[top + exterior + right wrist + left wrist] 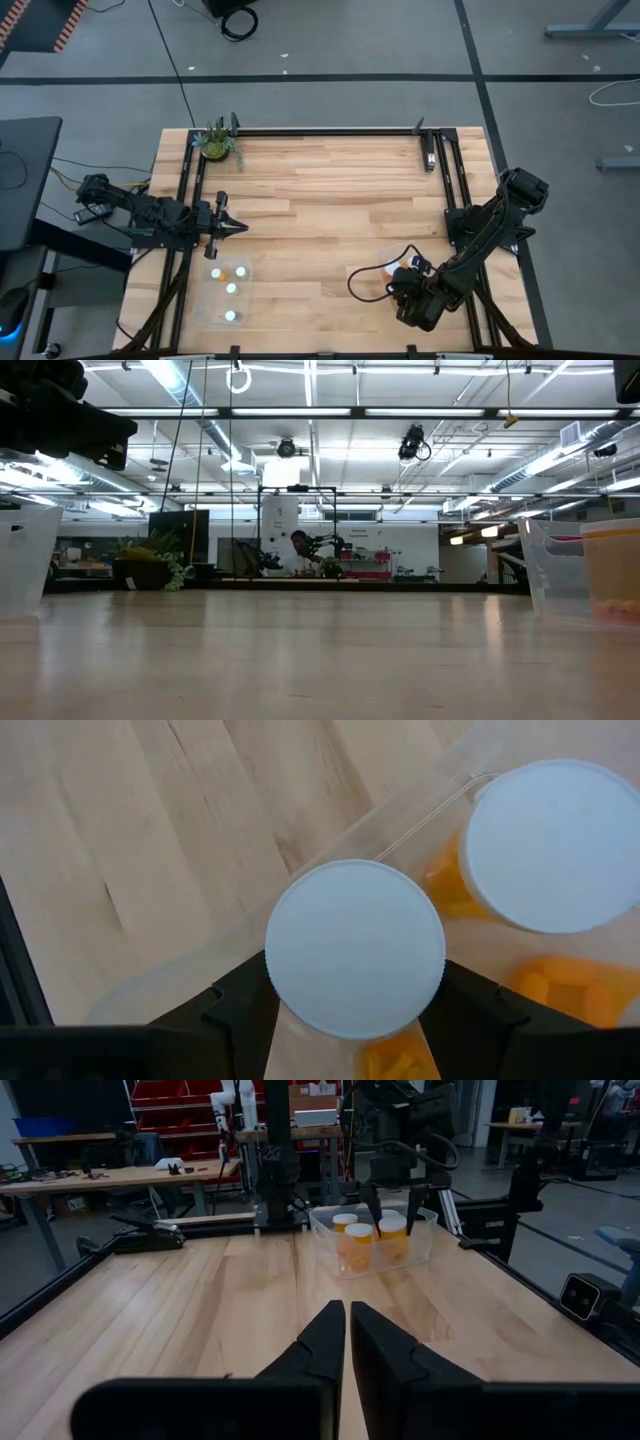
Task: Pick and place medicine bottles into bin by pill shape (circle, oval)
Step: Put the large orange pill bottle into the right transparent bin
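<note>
My right gripper (355, 1020) stands over a clear bin (425, 1230) at the table's near right and is shut on a medicine bottle with a round white cap (355, 948). A second white-capped orange bottle (550, 845) stands in that bin beside it. The left wrist view shows three orange bottles (358, 1245) in this bin under my right gripper (392, 1210). Another clear bin (212, 300) at the near left holds several white-capped bottles (232, 288). My left gripper (347, 1340) is shut and empty, level above the table just beyond that bin (232, 228). My right gripper holds the bottle by its white cap's rim (275, 975), pinched between the two fingers (235, 1010) on opposite sides. The fingers come from above, pointing down. The bottle is upright within the bin's corner; I cannot tell whether its bottom rests on the bin's floor.
A green potted plant (217, 143) stands at the table's far left corner. Black rails (330, 131) frame the table's far, left and right sides. A black cable loop (365, 283) hangs from my right arm's wrist by the right bin. Bare wood (330, 210) spreads between the arms.
</note>
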